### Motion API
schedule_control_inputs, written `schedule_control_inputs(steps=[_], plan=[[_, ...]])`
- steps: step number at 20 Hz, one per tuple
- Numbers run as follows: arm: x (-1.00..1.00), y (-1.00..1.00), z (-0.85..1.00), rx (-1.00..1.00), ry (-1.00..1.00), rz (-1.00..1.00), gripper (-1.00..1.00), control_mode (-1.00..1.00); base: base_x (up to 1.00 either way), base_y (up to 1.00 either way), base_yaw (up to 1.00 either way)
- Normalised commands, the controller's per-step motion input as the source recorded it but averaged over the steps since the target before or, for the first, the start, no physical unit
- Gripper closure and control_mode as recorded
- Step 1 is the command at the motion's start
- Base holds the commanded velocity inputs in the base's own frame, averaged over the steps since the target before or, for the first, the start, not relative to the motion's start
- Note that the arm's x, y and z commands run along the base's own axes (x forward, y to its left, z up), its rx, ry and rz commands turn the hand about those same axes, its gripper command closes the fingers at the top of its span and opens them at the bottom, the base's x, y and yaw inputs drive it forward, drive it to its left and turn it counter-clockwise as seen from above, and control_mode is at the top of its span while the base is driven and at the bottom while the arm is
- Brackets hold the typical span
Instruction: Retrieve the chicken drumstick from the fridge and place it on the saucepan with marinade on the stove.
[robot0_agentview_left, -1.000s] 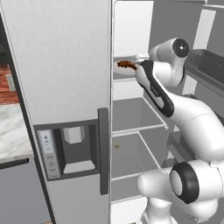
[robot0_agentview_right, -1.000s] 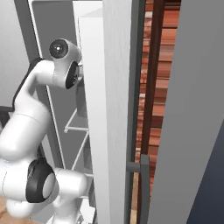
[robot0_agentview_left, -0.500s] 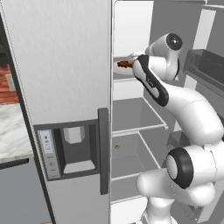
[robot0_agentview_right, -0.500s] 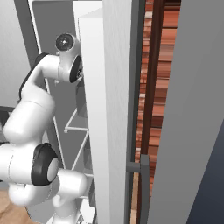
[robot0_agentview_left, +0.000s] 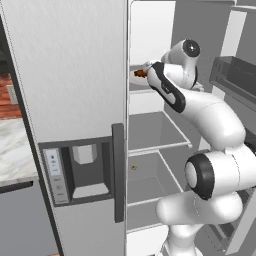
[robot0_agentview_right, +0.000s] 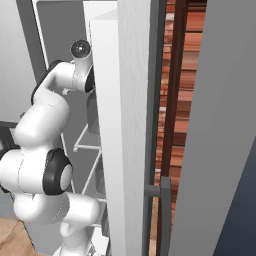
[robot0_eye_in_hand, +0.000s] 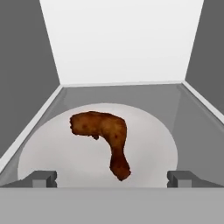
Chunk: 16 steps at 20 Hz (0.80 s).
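Fridge (robot0_agentview_left: 75, 75) right door open, left door with dispenser (robot0_agentview_left: 82, 170) closed. Arm reaches into the upper shelf (robot0_agentview_left: 150, 90) of the open side. Drumstick (robot0_eye_in_hand: 105, 135) lies on a white plate (robot0_eye_in_hand: 57, 153) on that shelf, thick end toward 10 o'clock in hand view, thin bone end toward 5 o'clock. In left base view the drumstick (robot0_agentview_left: 140, 74) shows as a small brown bit around the middle of the shelf, just at 9 o'clock of the wrist. Pincer (robot0_eye_in_hand: 112, 177) spread wide, holding nothing; one fingertip (robot0_eye_in_hand: 41, 177) at 8 o'clock and the other at 4 o'clock of the drumstick, both apart from the meat, bone end low between them. Plate nearly fills the shelf floor, grey side walls either side, white back wall behind. Right base view: arm goes behind the edge of the open door (robot0_agentview_right: 125, 130), brick wall (robot0_agentview_right: 175, 100) past it at 3 o'clock. Marble countertop (robot0_agentview_left: 15, 155) at 9 o'clock in left base view.
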Motion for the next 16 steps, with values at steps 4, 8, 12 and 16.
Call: schedule_control_inputs(steps=[4,8,12,16], plan=[[0.42,0.0,-0.09,0.0,0.0,0.01,-1.0,-1.0,0.0,0.0,0.0],[0.36,0.0,-0.1,0.0,0.0,0.01,-1.0,-1.0,0.0,0.0,0.0],[0.33,0.0,-0.1,0.0,0.0,0.01,-1.0,-1.0,0.0,0.0,0.0],[0.27,0.0,-0.04,0.0,0.0,0.01,-1.0,-1.0,0.0,0.0,0.0]])
